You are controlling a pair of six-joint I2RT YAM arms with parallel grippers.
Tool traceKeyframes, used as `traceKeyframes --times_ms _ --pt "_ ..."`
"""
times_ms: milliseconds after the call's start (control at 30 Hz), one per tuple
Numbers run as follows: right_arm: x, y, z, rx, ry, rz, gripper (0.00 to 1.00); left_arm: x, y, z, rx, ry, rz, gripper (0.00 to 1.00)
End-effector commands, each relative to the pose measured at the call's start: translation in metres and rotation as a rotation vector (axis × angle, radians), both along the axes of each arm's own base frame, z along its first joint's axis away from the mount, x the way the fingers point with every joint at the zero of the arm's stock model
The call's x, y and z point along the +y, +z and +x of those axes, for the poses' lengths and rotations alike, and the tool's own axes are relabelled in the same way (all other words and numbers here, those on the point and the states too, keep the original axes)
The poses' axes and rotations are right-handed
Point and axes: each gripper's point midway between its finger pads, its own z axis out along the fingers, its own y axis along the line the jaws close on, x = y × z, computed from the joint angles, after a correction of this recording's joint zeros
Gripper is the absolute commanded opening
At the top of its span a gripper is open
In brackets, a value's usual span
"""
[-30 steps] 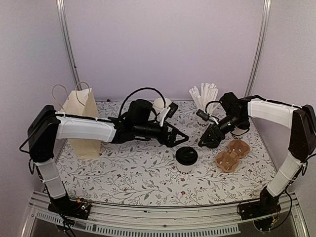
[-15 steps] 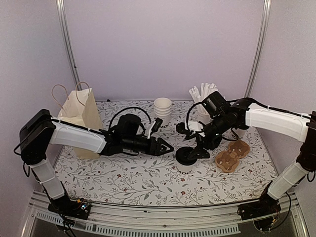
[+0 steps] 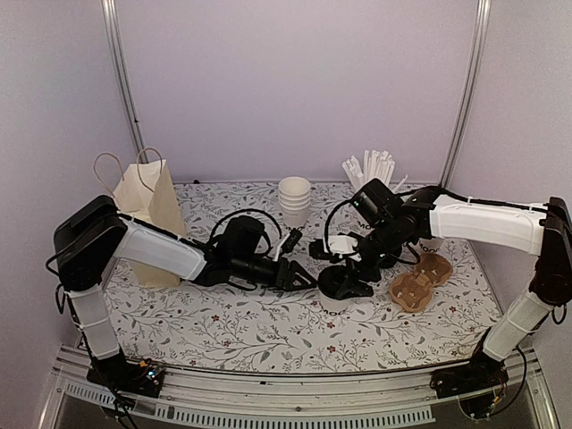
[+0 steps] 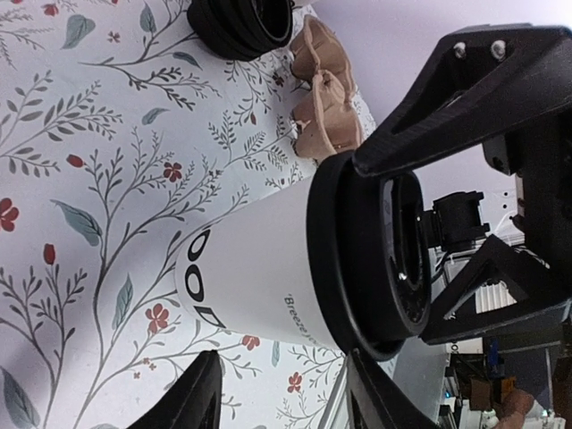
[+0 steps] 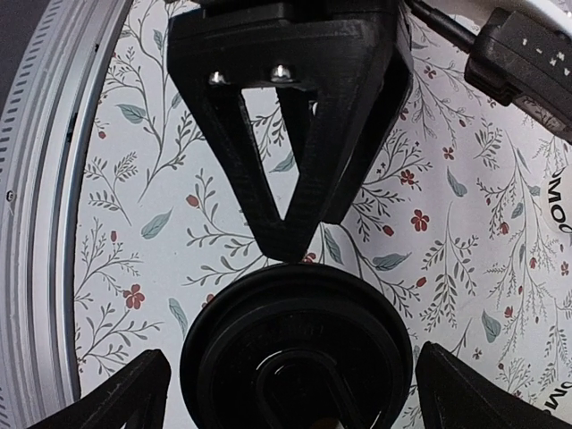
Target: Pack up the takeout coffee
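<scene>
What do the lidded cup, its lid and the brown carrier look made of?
The lidded cup: apparently paper, matte white with printed black lettering. Its lid: likely plastic, smooth black with a slight sheen. The brown carrier: probably moulded pulp, dull and rough-looking.

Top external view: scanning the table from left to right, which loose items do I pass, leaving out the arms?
paper bag → stack of white cups → lidded coffee cup → cardboard cup carrier
</scene>
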Motion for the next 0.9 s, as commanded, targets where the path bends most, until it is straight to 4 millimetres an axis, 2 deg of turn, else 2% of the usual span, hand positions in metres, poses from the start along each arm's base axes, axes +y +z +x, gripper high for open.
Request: traceKeyframes --times_ms 0,300,567,733,867 --pt "-0.004 -0.013 -0.006 0.023 0.015 -0.036 0.99 -0.01 0.015 0.007 -0.013 -0.032 -0.057 0.49" --pt "-0.006 -0.032 -0.009 0.066 -0.002 -0.063 0.92 -0.009 0.02 0.006 -0.028 -0.044 -0.072 0.54" --pt "-0.007 -0.042 -0.012 0.095 -0.012 -0.069 0.87 -0.013 0.007 0.009 0.012 -0.046 -0.046 0.52" --pt "-0.009 -0.044 -0.014 0.088 -0.02 -0.067 0.85 -0.003 -0.018 0.013 0.083 -0.012 0.033 0.49" --pt "-0.01 -0.045 -0.023 0.061 -0.012 -0.061 0.85 0.011 -0.055 0.007 0.173 0.012 0.168 0.47"
